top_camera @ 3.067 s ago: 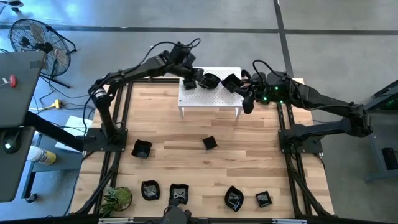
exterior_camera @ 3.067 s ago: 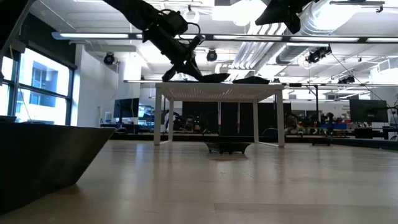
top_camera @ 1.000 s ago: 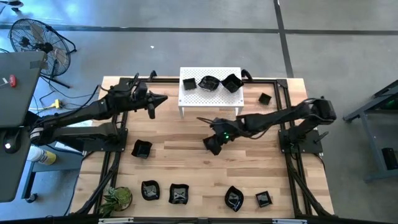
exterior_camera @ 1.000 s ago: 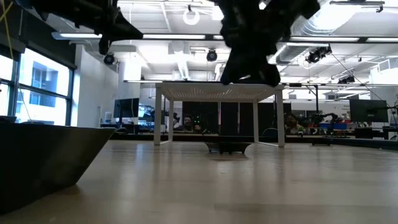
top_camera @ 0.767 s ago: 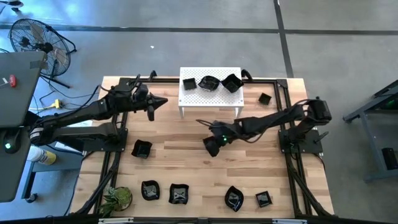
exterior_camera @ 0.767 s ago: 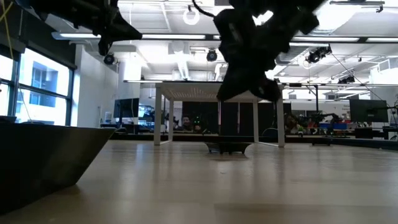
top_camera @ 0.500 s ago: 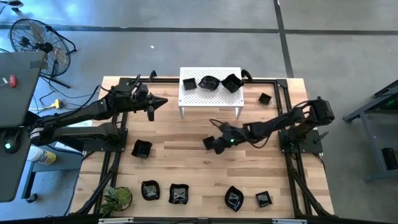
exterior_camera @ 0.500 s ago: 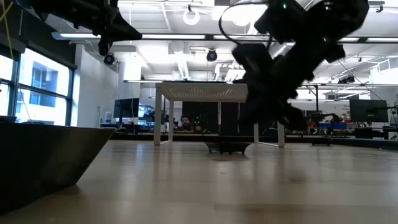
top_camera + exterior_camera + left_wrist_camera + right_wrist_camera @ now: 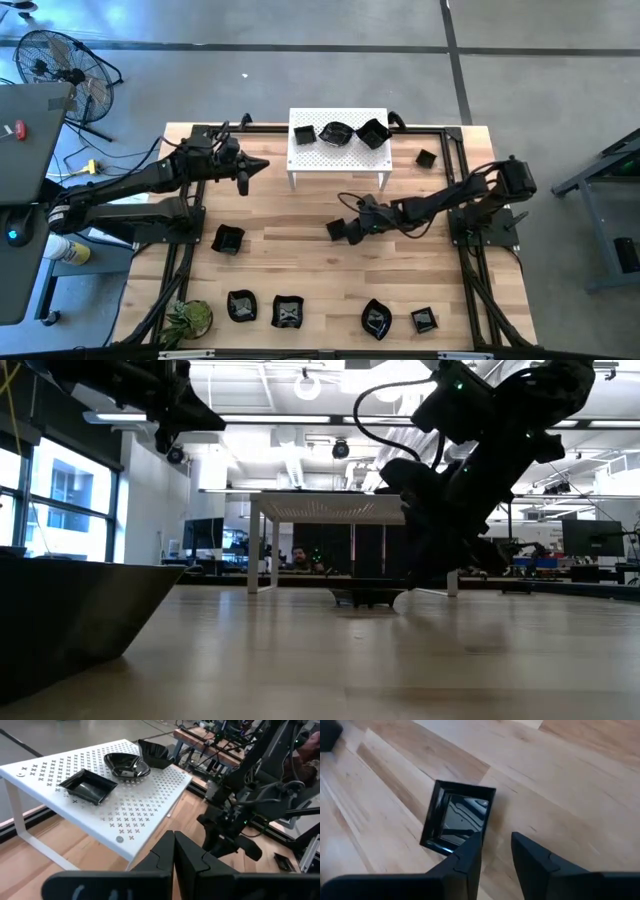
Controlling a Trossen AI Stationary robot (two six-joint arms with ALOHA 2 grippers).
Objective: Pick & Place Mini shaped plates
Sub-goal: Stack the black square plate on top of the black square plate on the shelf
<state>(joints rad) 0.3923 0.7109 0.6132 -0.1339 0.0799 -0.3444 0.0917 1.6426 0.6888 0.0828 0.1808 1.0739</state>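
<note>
Square plate (image 9: pixel 458 823) partly hidden behind right hand (image 9: pixel 496 851), fingers apart.

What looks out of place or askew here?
Little. The square plate on the table lies upright, turned askew to the planks, before the right hand, which is open. Three plates sit upright on the stand. The left hand waits, shut.

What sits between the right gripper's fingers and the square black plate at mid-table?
Nothing: in the right wrist view the right gripper hangs open right at the square plate, one finger overlapping its rim, only bare wooden table around.
</note>
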